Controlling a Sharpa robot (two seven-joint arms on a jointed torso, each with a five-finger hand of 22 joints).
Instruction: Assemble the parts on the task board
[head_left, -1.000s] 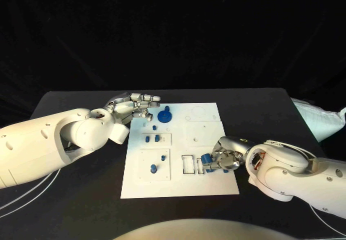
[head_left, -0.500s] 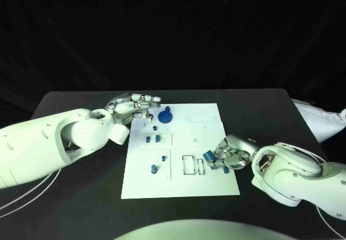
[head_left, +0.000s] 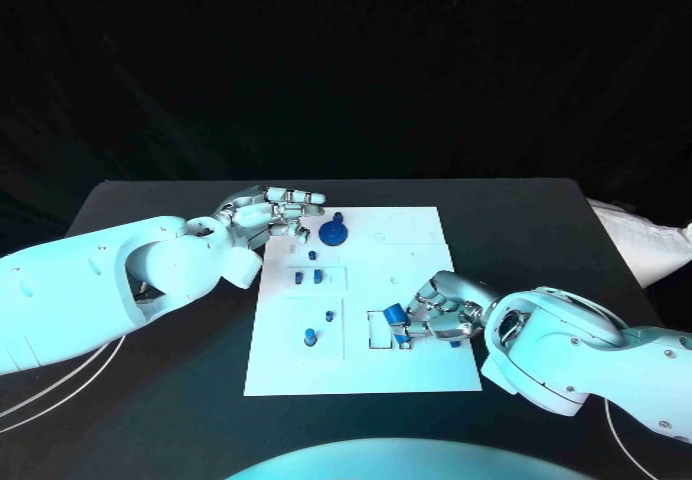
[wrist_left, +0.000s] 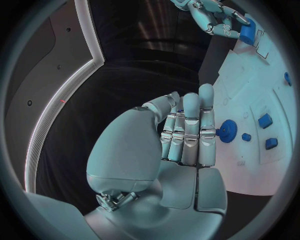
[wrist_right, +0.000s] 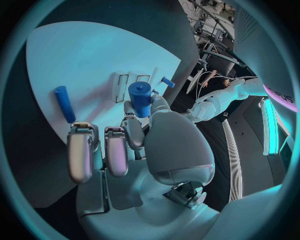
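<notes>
Between rt hand (head_left: 440, 312) fingers (wrist_right: 132, 131): blue part (wrist_right: 140, 98).

Readable text: only a few pale letters, ending in what looked like "US", stood on a dark panel (wrist_right: 279, 98) in the room beyond the right hand (wrist_right: 134, 150); the full word could not be read.
Task board: no marks legible.

The board (head_left: 411, 370) is smooth, matt white plastic. The parts (head_left: 333, 235) are blue plastic with a slight sheen. The desk (head_left: 548, 225) is matt black. Both arms (head_left: 130, 285) have glossy white plastic shells. The fingers (wrist_left: 190, 135) are satin silver metal.
</notes>
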